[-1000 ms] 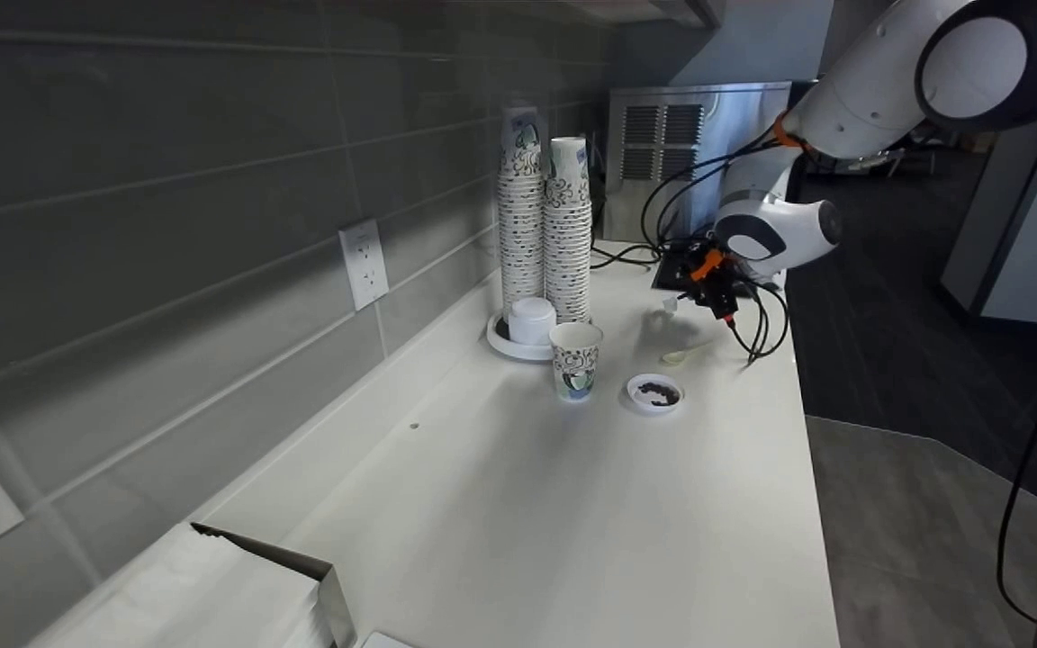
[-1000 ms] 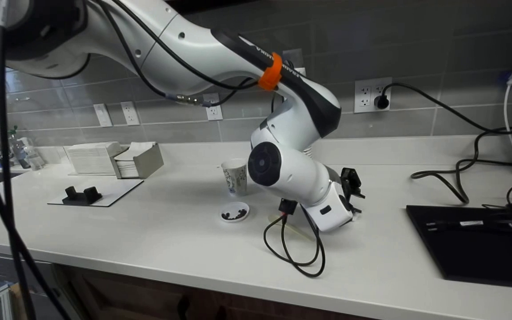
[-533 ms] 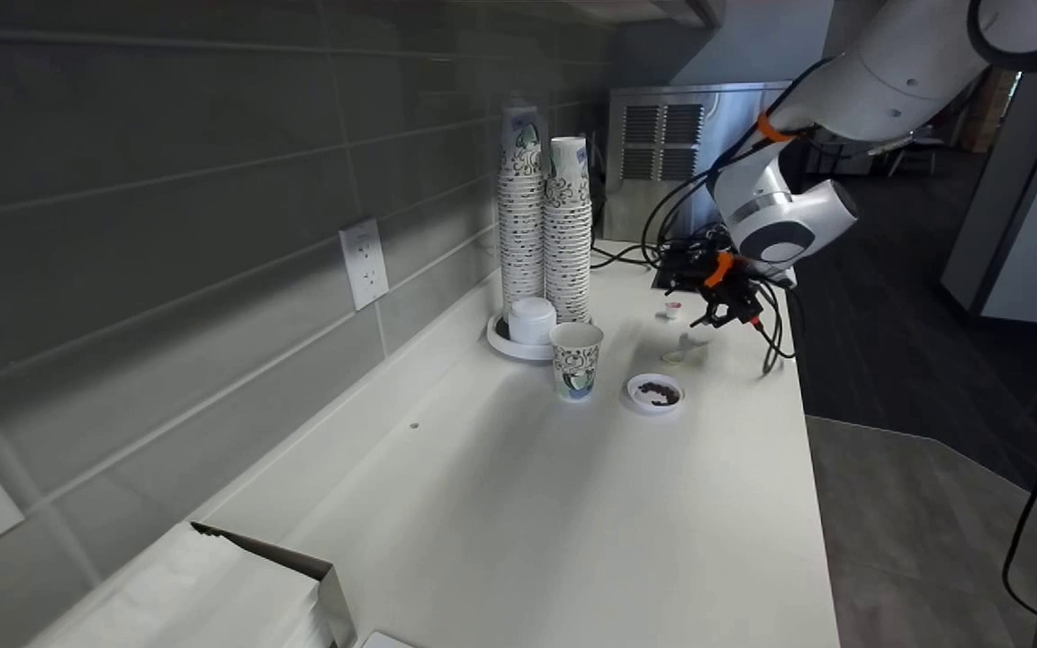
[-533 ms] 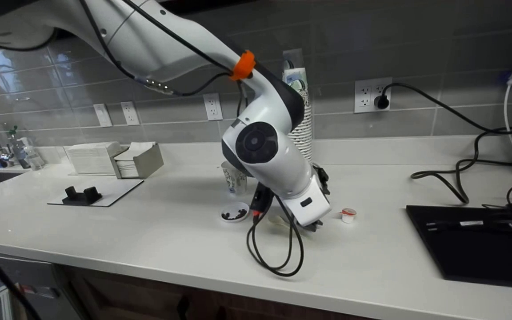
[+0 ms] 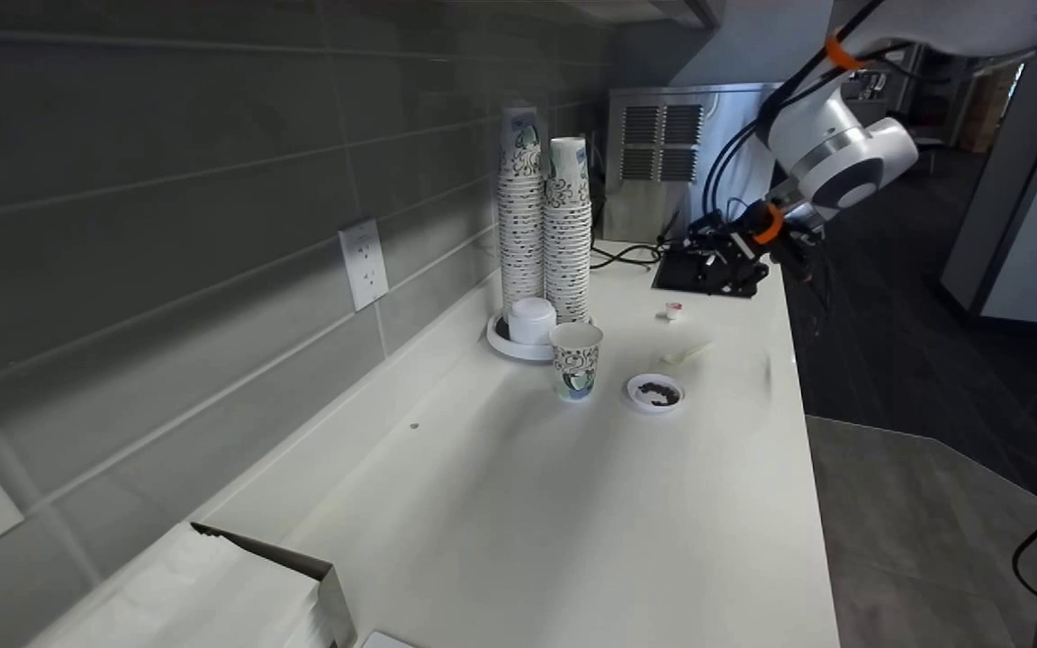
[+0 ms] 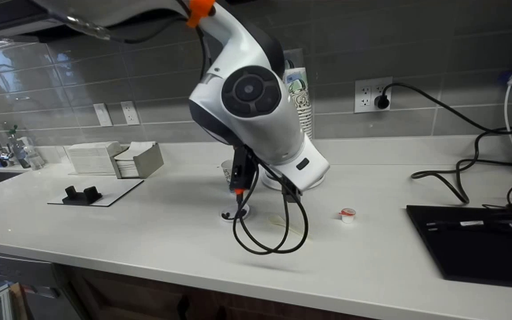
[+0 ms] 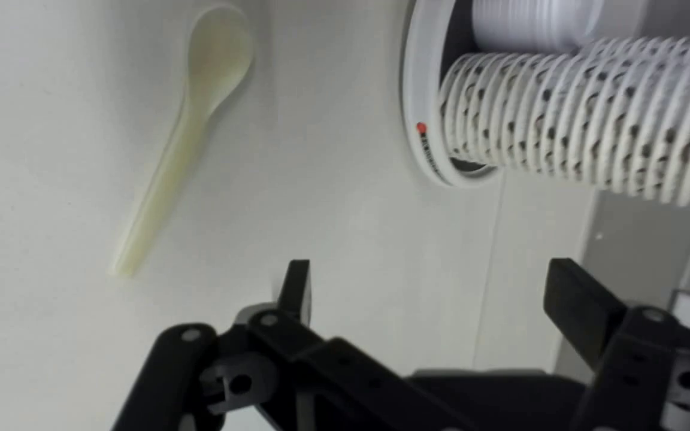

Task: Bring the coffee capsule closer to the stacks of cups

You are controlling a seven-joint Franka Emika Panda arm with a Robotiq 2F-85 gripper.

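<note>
The coffee capsule [image 6: 347, 215], a tiny white tub with a reddish lid, rests on the counter; in an exterior view the same capsule [image 5: 673, 310] lies to the right of the cups, apart from them. Two tall stacks of cups [image 5: 567, 243], white with a dark pattern, rise from a round white tray against the wall; the arm partly covers them in an exterior view. In the wrist view, the lower part of a stack [image 7: 584, 120] fills the upper right. My gripper [image 7: 429, 263] hangs above the counter, its jaws wide apart with nothing between them.
A single patterned cup [image 5: 575, 360] stands in front of the tray [image 5: 518, 349]. Nearby are a shallow white dish [image 5: 655, 393] with dark bits and a pale spoon [image 7: 213, 66]. A black slab [image 6: 474, 249] and cables lie beyond the capsule; napkins [image 6: 94, 158] sit farther off.
The jaws have opened and the capsule, earlier at the fingertips, is left on the counter. My arm has risen and drawn away from it; the capsule has hardly moved over the last half second.
</note>
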